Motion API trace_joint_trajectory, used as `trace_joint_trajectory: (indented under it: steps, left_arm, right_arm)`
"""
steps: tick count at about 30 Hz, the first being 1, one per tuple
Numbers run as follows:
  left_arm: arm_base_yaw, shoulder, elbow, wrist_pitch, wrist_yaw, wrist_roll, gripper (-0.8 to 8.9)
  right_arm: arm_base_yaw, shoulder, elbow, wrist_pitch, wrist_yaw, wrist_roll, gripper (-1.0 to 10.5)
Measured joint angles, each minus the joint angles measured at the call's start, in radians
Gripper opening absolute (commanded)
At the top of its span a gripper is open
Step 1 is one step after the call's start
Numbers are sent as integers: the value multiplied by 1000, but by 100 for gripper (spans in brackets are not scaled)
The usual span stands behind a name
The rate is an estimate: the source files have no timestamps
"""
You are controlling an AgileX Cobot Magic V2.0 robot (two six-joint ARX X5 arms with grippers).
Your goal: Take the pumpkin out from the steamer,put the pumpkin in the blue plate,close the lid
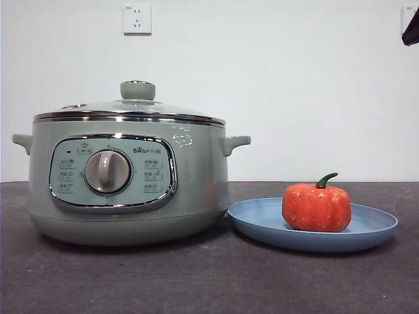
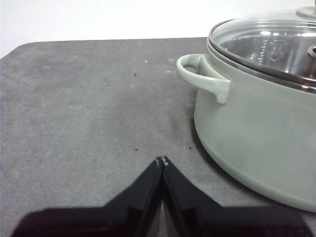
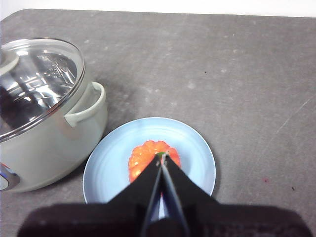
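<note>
The orange-red pumpkin (image 1: 317,207) (image 3: 145,155) with its green stem rests upright in the blue plate (image 1: 262,219) (image 3: 113,163), right of the steamer. The sage-green steamer (image 1: 127,176) (image 2: 256,133) (image 3: 44,143) stands at the left with the glass lid (image 1: 131,108) (image 2: 266,42) (image 3: 34,81) seated on its rim. High above the plate, my right gripper (image 3: 162,157) is shut and holds nothing; it shows only as a black tip (image 1: 411,29) in the front view's top right corner. My left gripper (image 2: 161,160) is shut, low over the bare table beside the steamer's handle (image 2: 202,76).
A dark grey tabletop (image 1: 196,281) carries everything, against a white wall with a socket (image 1: 137,19) behind. The steamer's side handle (image 3: 89,106) reaches toward the plate's edge.
</note>
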Motion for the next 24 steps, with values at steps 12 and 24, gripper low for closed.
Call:
trace_joint_trajectory:
  steps: [12, 24]
  left_arm:
    - [0, 0, 0, 0, 0, 0, -3]
    - [0, 0, 0, 0, 0, 0, -3]
  right_arm:
    - [0, 0, 0, 0, 0, 0, -11]
    - [0, 0, 0, -1, 24, 0, -11]
